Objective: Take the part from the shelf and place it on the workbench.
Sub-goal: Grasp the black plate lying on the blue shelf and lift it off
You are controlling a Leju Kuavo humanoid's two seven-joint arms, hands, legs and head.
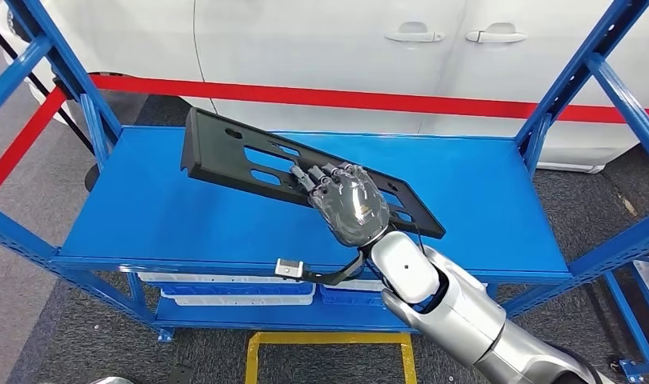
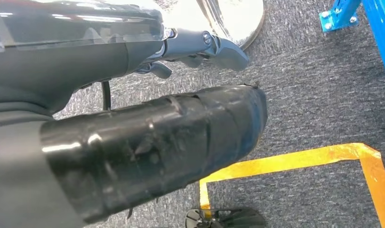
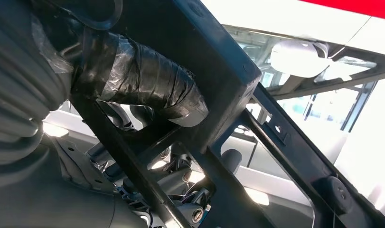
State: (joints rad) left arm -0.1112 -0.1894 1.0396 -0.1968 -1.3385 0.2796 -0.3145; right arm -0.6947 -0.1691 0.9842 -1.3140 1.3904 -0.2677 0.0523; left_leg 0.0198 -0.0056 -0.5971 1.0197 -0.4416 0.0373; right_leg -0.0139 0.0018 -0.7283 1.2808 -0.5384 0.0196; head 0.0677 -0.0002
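Right hand (image 1: 349, 204) holds the long black plastic part (image 1: 249, 160), fingers thru a slot, tilted just above the blue shelf (image 1: 145, 216). Step: putting it down. Next: lower it flat onto the shelf. Left hand (image 2: 133, 156): can't tell.

This looks like a car workshop or a factory floor. A big blue metal shelf (image 1: 497, 200) stands here, the strong kind used for storing parts, with white and blue trays (image 1: 225, 290) on its lower level. Right behind it is a white car (image 1: 345, 56) with two door handles showing. A red barrier strip (image 1: 321, 97) runs in front of the car. The floor is dark grey carpet (image 2: 314, 85) with yellow tape (image 2: 323, 156) marking out a spot to stand
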